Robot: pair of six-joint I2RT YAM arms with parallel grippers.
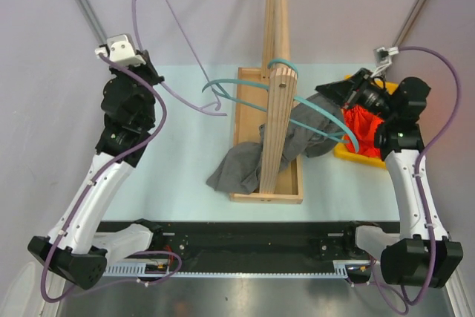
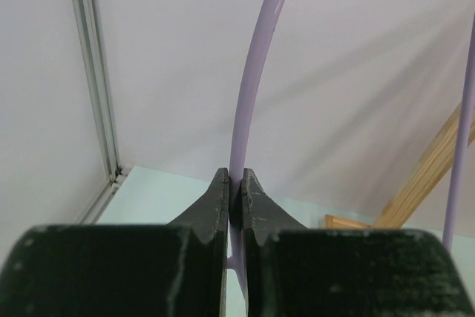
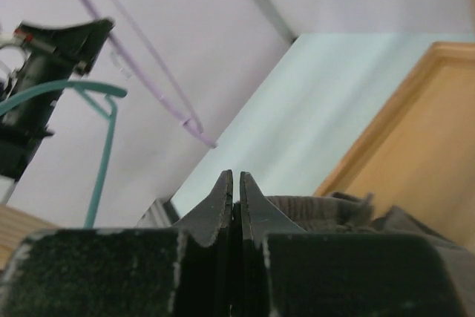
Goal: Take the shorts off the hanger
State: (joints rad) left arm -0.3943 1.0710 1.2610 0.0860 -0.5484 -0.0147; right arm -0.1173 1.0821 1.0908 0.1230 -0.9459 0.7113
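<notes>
The dark grey shorts (image 1: 245, 165) sit at the centre of the pale surface (image 1: 185, 146). They are soft and creased, lying beneath a teal hanger (image 1: 283, 62) that hangs on the upright of a wooden rack (image 1: 276, 20). One end spills past the rack's base toward 7 o'clock, and the other end bunches up toward 2 o'clock by the right arm.

The bright orange-red shorts (image 1: 362, 128) lie off any hanger at 3 o'clock, crumpled in a heap on a yellow object (image 1: 343, 155) and partly hidden under the right arm.

The left fingers (image 2: 223, 202), raised at 10 o'clock, are pinched tight on the thin wire of a bare purple hanger (image 2: 246, 102).

The right fingers (image 3: 221, 202) are pressed tip to tip at the grey shorts' upper end. Grey fabric shows just beyond them, but whether any of it is caught between the tips cannot be told.
</notes>
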